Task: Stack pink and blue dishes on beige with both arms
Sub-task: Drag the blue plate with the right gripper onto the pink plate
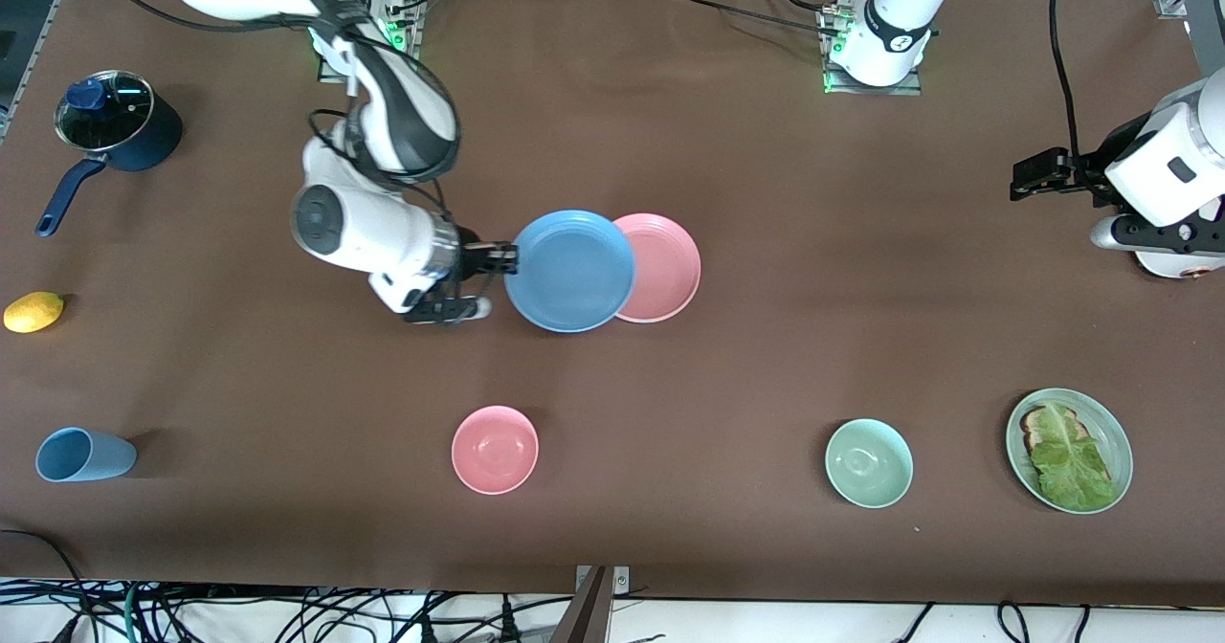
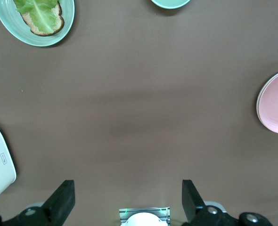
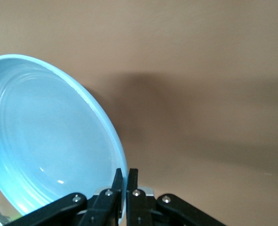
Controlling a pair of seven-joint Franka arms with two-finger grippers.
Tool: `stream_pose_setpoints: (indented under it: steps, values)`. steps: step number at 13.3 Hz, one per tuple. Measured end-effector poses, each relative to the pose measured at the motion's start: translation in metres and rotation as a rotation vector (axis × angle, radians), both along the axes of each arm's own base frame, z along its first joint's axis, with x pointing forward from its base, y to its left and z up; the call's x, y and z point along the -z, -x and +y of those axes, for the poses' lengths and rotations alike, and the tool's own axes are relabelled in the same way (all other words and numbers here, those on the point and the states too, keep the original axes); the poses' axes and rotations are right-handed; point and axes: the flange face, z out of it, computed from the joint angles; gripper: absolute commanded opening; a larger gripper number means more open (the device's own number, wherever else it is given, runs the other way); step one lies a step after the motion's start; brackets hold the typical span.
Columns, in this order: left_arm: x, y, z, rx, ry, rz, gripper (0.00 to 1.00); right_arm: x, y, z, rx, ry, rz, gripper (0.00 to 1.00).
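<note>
Step in hand: flat round matte blue plate (image 1: pixel 570 270) pinched at rim by right gripper (image 1: pixel 505 258), overlapping flat round pale pink plate (image 1: pixel 660 267). Next, likely: centring, then lowering. Left gripper (image 2: pixel 128 200) spread, idle.

Left claw (image 2: pixel 128 200) wide open over bare table (image 2: pixel 129 103); pink plate (image 2: pixel 275 103) at frame edge.

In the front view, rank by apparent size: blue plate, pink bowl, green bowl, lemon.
1. Blue plate, though it is lifted in the right end effector, so it sits closer to the camera.
2. Pink bowl and green bowl look alike.
3. Lemon.
</note>
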Motion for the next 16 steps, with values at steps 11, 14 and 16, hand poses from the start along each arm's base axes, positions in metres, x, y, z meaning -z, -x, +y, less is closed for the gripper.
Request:
stream_pose_setpoints:
  steps: [11,14,16]
  values:
    - [0.000,0.000,0.002,-0.001,0.000,0.000,1.00,0.074,0.033,0.094,-0.091,-0.028,0.047,0.00]
    - [0.000,0.000,0.002,-0.001,0.000,0.000,1.00,0.080,0.035,0.095,-0.117,-0.007,0.036,0.00]
    - [0.000,0.000,0.002,-0.001,0.000,0.000,1.00,0.088,0.035,0.092,-0.129,0.010,0.034,0.00]
